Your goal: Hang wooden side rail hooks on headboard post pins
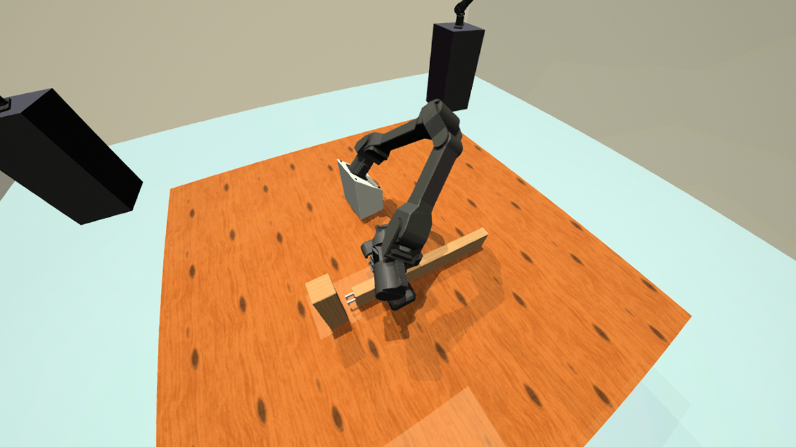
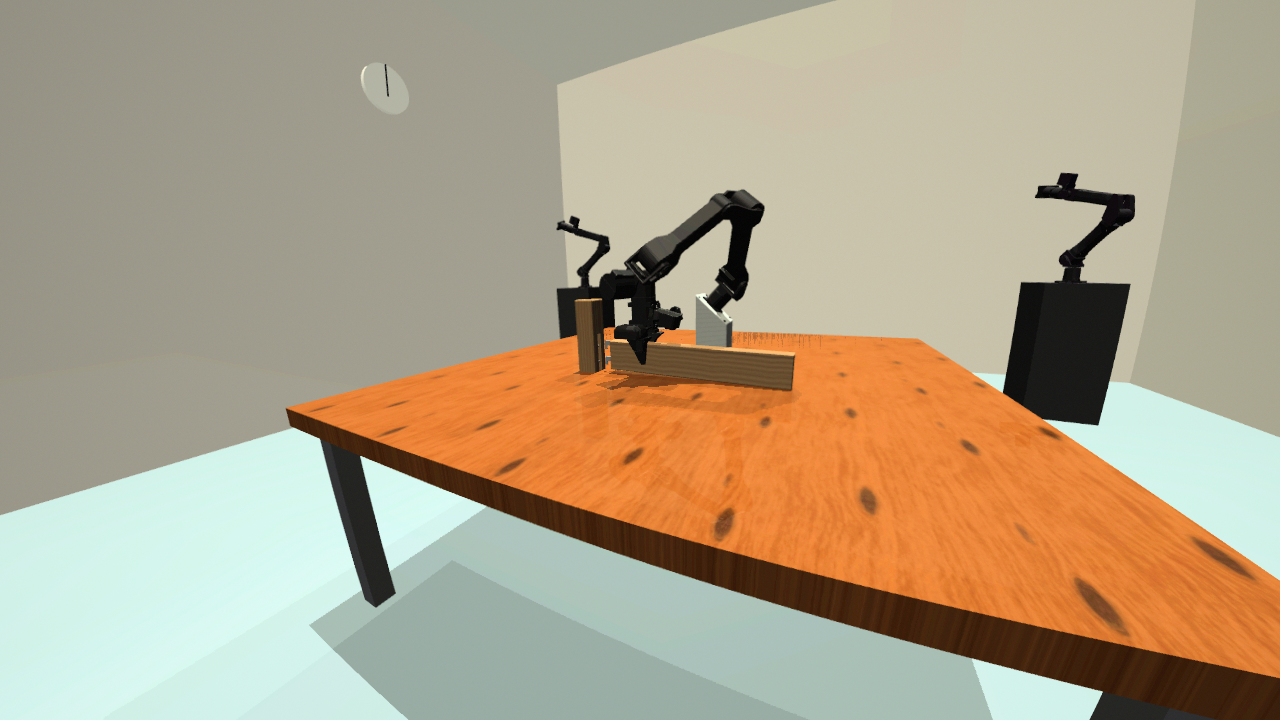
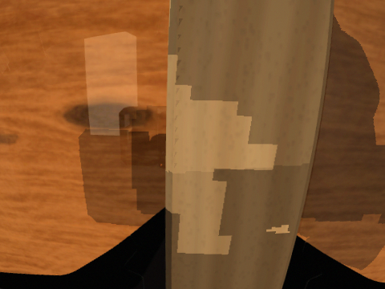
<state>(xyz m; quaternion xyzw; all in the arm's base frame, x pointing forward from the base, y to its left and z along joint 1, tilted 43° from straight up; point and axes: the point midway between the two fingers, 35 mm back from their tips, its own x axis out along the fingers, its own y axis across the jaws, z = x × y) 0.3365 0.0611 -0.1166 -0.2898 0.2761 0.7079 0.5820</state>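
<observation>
Nearest us, the wooden surface [image 1: 251, 336] [image 2: 769, 465] [image 3: 40, 172] carries the side rail [image 1: 456, 250] [image 2: 716, 365] [image 3: 249, 60], its far end resting there. Our fingers [image 2: 638, 349] stand partly open, clamped on the rail near its hooked end. The steel hooks [image 1: 350, 298] [image 2: 608, 351] sit just beside the upright headboard post [image 1: 328, 297] [image 2: 588, 335]; we cannot make out the pins. Beyond, we see our arm's pale grey base [image 1: 361, 201] [image 2: 713, 329], then a round wall clock [image 2: 384, 88].
</observation>
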